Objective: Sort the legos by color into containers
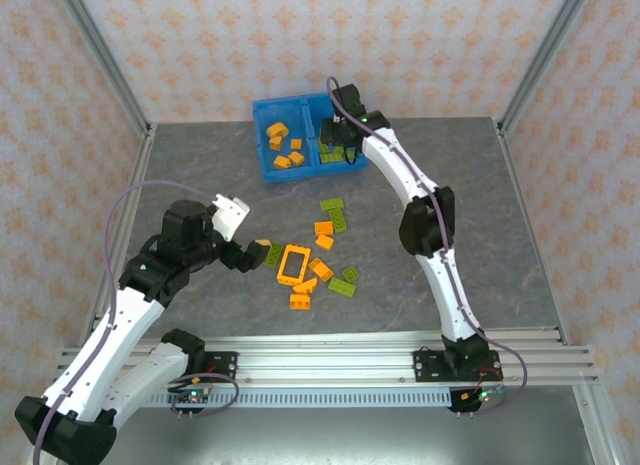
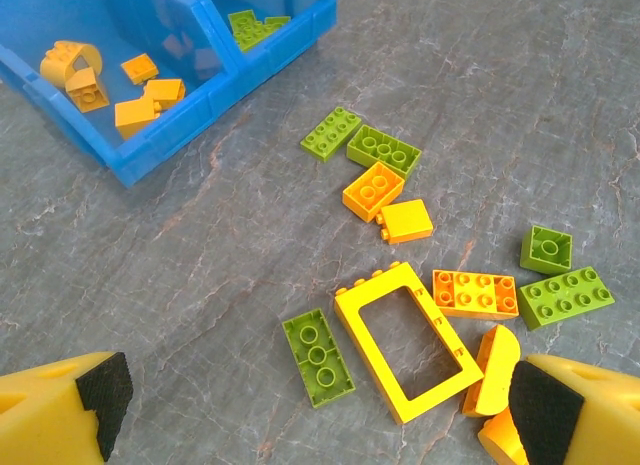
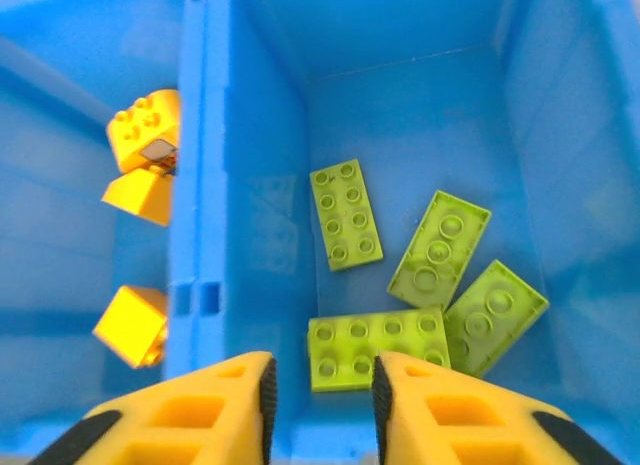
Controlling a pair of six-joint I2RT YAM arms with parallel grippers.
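Note:
The blue bin (image 1: 262, 112) stands at the back, with orange bricks (image 1: 283, 145) in its left compartment and lime green ones (image 3: 344, 213) in its right. My right gripper (image 1: 340, 145) hangs open over the green compartment; between its fingers (image 3: 322, 400) there is only a green brick (image 3: 375, 347) lying on the floor below. Loose legos lie mid-table: the orange frame (image 1: 293, 264), orange bricks (image 1: 324, 228) and green bricks (image 1: 339, 218). My left gripper (image 1: 252, 255) is wide open (image 2: 320, 410), high over an upside-down green brick (image 2: 318, 357) and the frame (image 2: 408, 340).
The bin's divider (image 3: 205, 235) rises just left of the right gripper's fingers. Orange bricks (image 3: 143, 130) sit beyond it. More loose bricks (image 2: 565, 297) lie right of the frame. Bare grey table stretches left of the pile (image 2: 150, 285). Patterned walls enclose the table (image 1: 100, 65).

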